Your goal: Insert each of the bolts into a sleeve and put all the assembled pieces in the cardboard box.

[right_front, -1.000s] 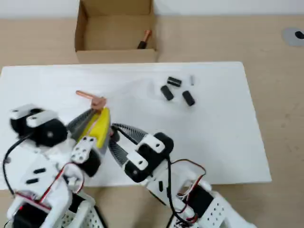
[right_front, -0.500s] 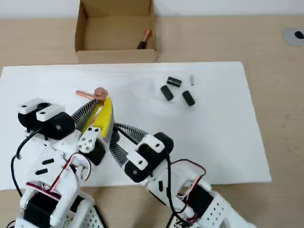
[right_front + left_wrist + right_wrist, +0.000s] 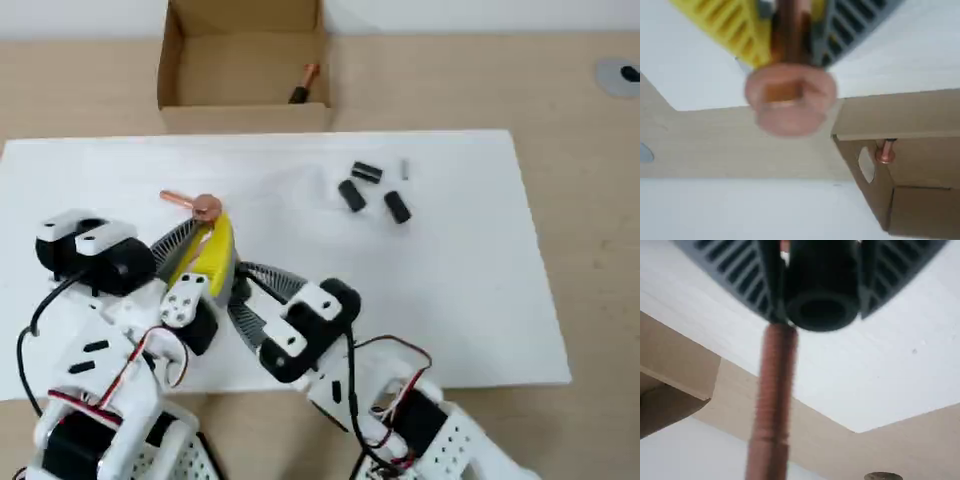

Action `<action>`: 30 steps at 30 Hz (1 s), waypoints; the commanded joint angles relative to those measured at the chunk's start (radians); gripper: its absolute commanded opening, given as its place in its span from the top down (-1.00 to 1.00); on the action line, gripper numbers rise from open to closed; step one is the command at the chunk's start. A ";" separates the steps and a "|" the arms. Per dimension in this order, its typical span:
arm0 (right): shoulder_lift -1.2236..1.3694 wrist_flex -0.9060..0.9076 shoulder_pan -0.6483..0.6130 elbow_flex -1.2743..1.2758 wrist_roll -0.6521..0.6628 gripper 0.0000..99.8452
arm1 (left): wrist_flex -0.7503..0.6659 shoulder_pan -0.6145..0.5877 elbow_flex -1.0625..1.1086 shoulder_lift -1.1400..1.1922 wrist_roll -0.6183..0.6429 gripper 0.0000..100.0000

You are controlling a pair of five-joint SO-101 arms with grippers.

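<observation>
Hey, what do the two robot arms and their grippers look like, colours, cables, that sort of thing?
The left arm and right arm are white plastic with black motor blocks and thin red and black cables. The left gripper has one yellow ribbed finger and one grey; the right gripper has two dark grey ribbed ones.

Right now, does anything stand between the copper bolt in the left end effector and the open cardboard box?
Nothing visible does. From the copper bolt in the left end effector, bare white mat runs up to the brown cardboard box; only the box's own near wall rises there. A second loose copper bolt lies to the side of that line.
</observation>
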 commanded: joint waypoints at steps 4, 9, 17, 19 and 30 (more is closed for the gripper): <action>-0.180 -0.031 -0.008 -0.007 -0.005 0.98 | 0.083 -0.002 -0.146 -0.002 -0.002 0.99; -0.180 -0.031 -0.008 -0.005 -0.005 0.98 | 0.127 -0.002 -0.207 -0.002 -0.002 0.99; -0.179 -0.026 -0.008 -0.005 -0.005 0.98 | 0.135 0.000 -0.230 -0.002 0.043 0.99; -0.179 -0.026 -0.008 -0.005 -0.005 0.98 | 0.143 0.000 -0.226 -0.001 0.061 0.99; -0.179 -0.031 -0.008 -0.005 -0.005 0.98 | 0.204 0.000 -0.207 -0.001 0.064 0.99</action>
